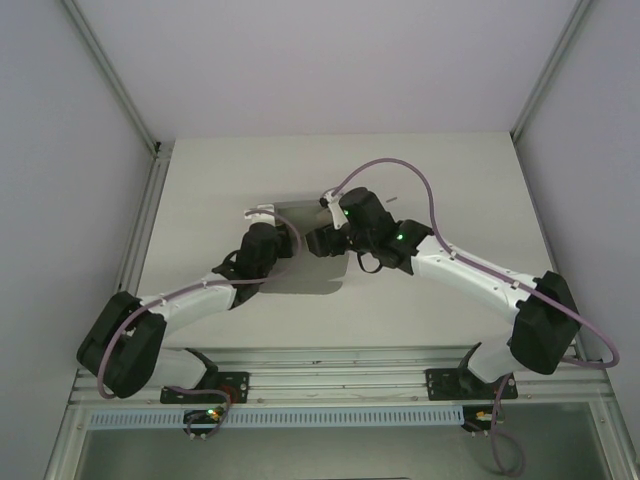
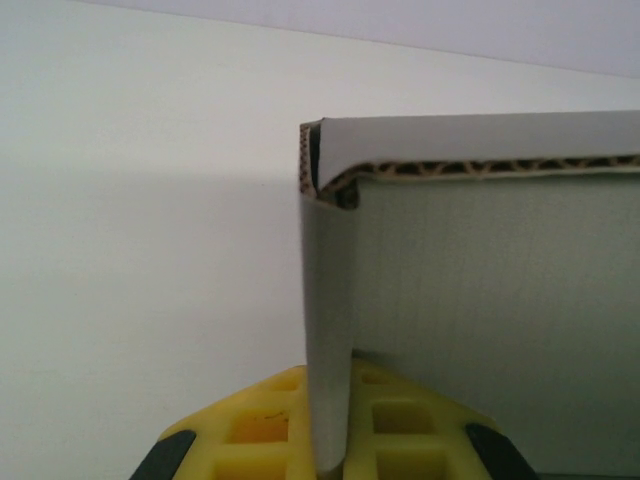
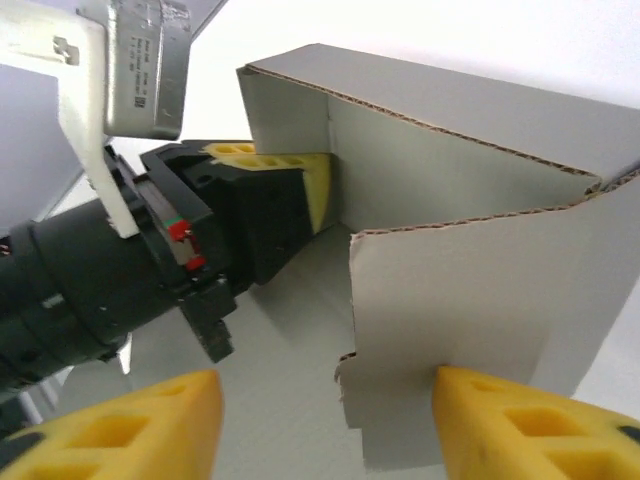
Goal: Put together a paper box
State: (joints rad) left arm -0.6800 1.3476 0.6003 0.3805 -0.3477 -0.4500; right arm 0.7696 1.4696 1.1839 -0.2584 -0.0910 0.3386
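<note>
Matt grey corrugated card of the paper box [image 2: 480, 300], rough brown fluted cut edges, smooth yellow plastic fingers [image 3: 530, 430] on the right gripper [image 3: 328, 378], smooth matt white table [image 2: 130, 250].

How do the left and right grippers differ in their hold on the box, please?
The left gripper is shut, the right gripper open. The left pinches a standing box wall; the right's fingers straddle a flap without clamping it. Both have yellow fingers.
</note>
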